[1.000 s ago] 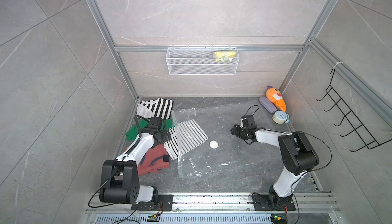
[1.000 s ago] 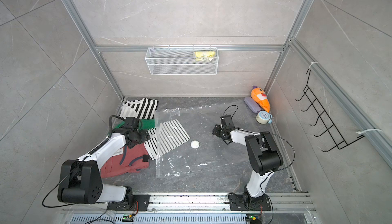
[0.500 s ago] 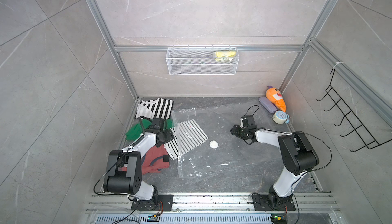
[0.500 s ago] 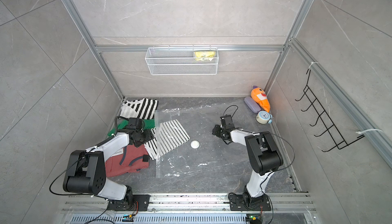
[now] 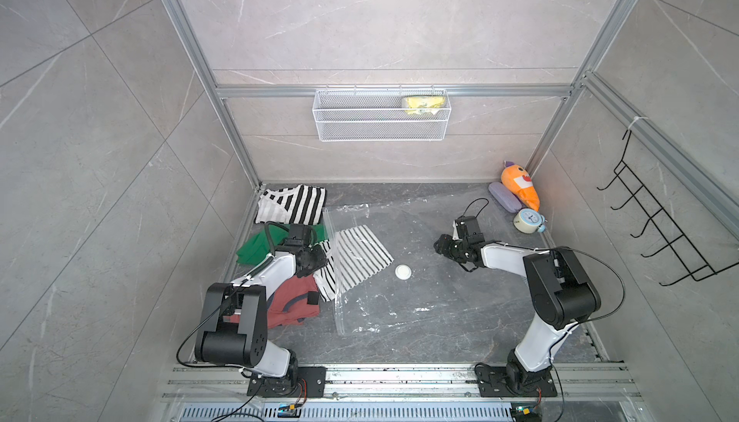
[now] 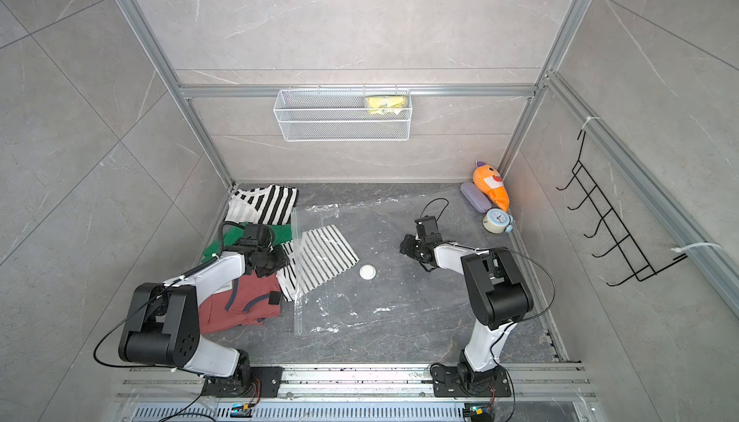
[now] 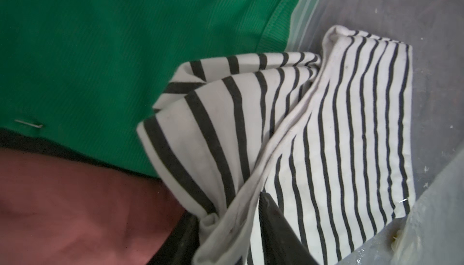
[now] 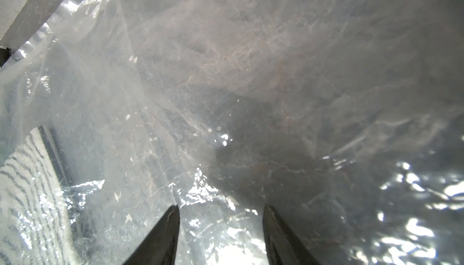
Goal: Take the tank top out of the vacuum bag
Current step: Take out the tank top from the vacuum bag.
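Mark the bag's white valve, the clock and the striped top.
white valve (image 5: 403, 271): in a top view, disc centre.
clock (image 5: 530, 219): in a top view, its face.
striped top (image 7: 326, 138): left wrist view, middle of the fabric.

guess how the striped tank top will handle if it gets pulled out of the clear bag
Likely floppy: the tank top folds and bunches in the left gripper, so it should drape, not hold shape. Probably light, being thin cloth. It may drag the crinkly vacuum bag along, since part lies inside.
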Motion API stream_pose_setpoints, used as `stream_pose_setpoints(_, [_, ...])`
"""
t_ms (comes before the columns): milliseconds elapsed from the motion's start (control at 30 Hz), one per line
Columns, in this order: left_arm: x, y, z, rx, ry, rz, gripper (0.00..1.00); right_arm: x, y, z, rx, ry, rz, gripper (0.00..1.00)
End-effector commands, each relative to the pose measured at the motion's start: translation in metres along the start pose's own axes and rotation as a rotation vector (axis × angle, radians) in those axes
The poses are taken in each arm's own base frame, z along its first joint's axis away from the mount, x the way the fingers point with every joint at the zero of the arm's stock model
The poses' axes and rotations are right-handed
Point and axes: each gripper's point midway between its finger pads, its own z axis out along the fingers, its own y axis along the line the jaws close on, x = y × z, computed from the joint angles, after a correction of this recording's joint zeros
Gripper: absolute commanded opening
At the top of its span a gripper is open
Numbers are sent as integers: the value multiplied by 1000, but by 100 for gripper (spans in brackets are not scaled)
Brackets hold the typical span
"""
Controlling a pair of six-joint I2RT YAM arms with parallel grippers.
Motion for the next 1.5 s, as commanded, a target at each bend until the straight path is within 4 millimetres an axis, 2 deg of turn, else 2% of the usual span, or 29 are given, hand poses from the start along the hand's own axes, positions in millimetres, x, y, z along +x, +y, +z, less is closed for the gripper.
stream_pose_setpoints(0, [-4, -20, -11, 76, -29, 11, 42, 13, -7, 5, 18, 40, 10, 57])
stream_pose_setpoints(67, [1, -21, -9, 73, -16, 19, 53, 14, -7, 6, 19, 43, 11, 57])
stream_pose_setpoints(167, [4, -19, -4, 60, -9, 23, 52, 15, -7, 7, 15, 48, 14, 57])
stream_pose_setpoints(267, [7, -15, 1, 41, -3, 25, 45, 16, -7, 9, 13, 53, 16, 57])
stream_pose_setpoints(367, [7, -13, 2, 23, -1, 25, 29, 15, -6, 7, 12, 49, 15, 57])
stream_pose_setpoints(433, [6, -11, -1, 9, -6, 25, 12, 14, -6, 6, 13, 45, 14, 57])
stream_pose_setpoints(567, [-1, -11, -12, -18, -21, 16, 0, 15, -7, 7, 13, 47, 16, 57])
stream_pose_setpoints(867, [-23, -25, -59, -40, -43, -16, 0, 15, -7, 7, 14, 47, 28, 57])
stream_pose_setpoints(1000, [-22, -26, -63, -50, -13, -19, 0, 16, -7, 6, 12, 48, 29, 57])
stream_pose_setpoints(1100, [-24, -24, -75, -83, -15, -18, 0, 16, -7, 7, 13, 48, 30, 57])
stream_pose_setpoints(1300, [-43, -11, -129, -194, -97, -19, 0, 17, -7, 7, 11, 52, 29, 57])
stream_pose_setpoints(1467, [-68, -18, -175, -201, -226, 4, 0, 15, -6, 5, 13, 47, 23, 58])
